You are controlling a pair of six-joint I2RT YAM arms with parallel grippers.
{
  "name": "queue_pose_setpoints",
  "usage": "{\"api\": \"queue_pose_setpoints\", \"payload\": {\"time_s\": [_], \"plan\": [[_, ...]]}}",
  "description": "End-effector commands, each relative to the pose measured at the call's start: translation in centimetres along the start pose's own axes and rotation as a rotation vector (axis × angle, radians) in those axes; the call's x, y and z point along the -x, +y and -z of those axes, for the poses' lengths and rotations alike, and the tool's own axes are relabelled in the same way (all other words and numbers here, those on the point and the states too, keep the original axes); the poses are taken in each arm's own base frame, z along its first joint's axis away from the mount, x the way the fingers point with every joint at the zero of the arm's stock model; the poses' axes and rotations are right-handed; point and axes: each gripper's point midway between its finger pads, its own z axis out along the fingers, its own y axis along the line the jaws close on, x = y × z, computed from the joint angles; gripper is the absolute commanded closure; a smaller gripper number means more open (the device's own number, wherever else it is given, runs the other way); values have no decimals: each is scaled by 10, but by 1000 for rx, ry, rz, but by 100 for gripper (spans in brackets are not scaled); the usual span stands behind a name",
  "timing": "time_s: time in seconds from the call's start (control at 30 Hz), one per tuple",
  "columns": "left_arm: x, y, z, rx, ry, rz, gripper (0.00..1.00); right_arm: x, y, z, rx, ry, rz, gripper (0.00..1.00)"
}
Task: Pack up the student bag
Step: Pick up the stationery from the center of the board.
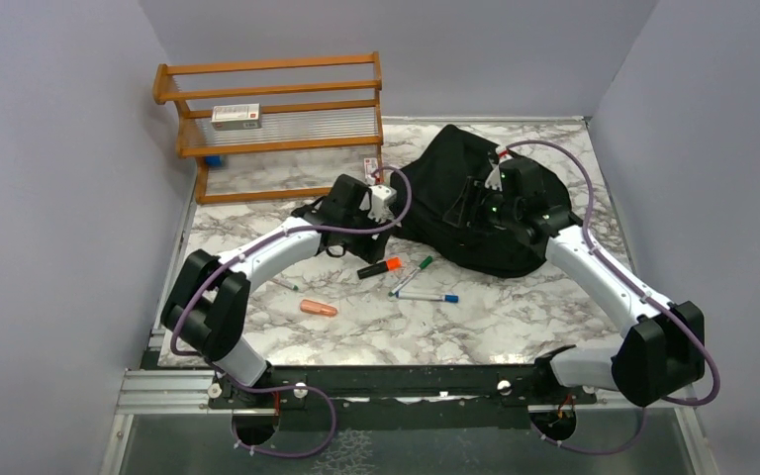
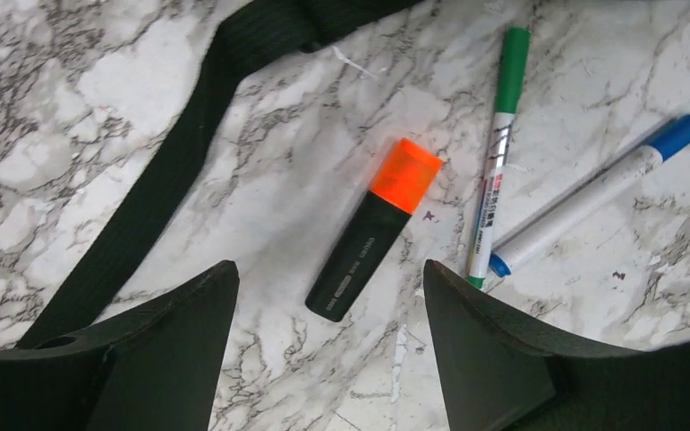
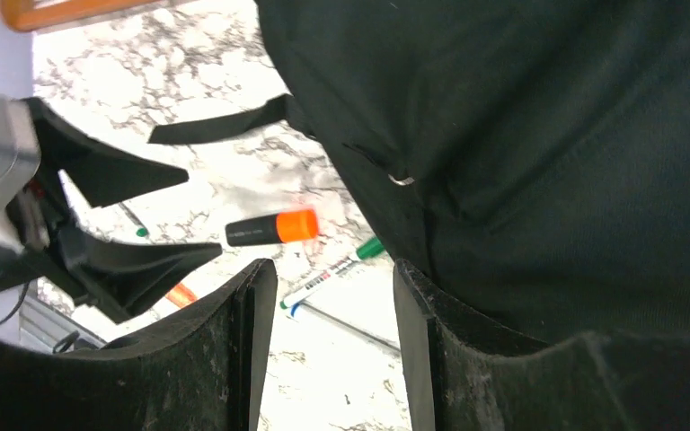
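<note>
Now the open left hand (image 2: 328, 274) hovers over the highlighter (image 2: 373, 229); next it should drop and close. The right hand (image 3: 334, 269), open, hangs by the bag (image 3: 548, 135).

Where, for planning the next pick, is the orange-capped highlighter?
The highlighter lies mid-table in the top view, just left of the green marker, beneath the open left claw.

The left arm (image 1: 267, 247) and right arm (image 1: 599, 269) share white link shells, bulky black joint housings and a purple cable (image 1: 198, 287) looping along each, while the left tool (image 2: 330, 269) and right tool (image 3: 334, 265) carry matte black wedge-shaped fingers (image 2: 175, 346).
</note>
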Motion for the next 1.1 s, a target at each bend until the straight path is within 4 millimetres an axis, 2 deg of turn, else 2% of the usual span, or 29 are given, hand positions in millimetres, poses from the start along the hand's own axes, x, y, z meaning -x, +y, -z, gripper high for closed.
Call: {"api": "queue_pose_setpoints", "payload": {"time_s": [0.0, 0.2, 0.53, 0.63, 0.77, 0.87, 0.97, 1.07], "plan": [[-10, -16, -10, -1, 58, -167, 24, -3, -11, 2, -45, -34, -51, 44], [-31, -29, -32, -5, 139, -271, 24, 1, -19, 4, -91, -51, -30, 43], [-49, -17, -51, 65, 222, -337, 28, 1, -20, 6, -99, -71, -66, 43], [-52, -14, -54, 79, 236, -337, 37, 2, -21, 7, -103, -75, -61, 43], [-55, -14, -53, 80, 245, -327, 61, 5, -20, 8, -107, -90, -75, 43], [-51, -16, -47, 82, 226, -311, 72, 7, -16, 9, -86, -108, -112, 43], [-36, -20, -36, 84, 157, -276, 79, 7, -4, 11, -22, -124, -165, 43], [-13, -36, -21, 29, 56, -226, 80, 7, 14, 14, 91, -140, -224, 43]]}}
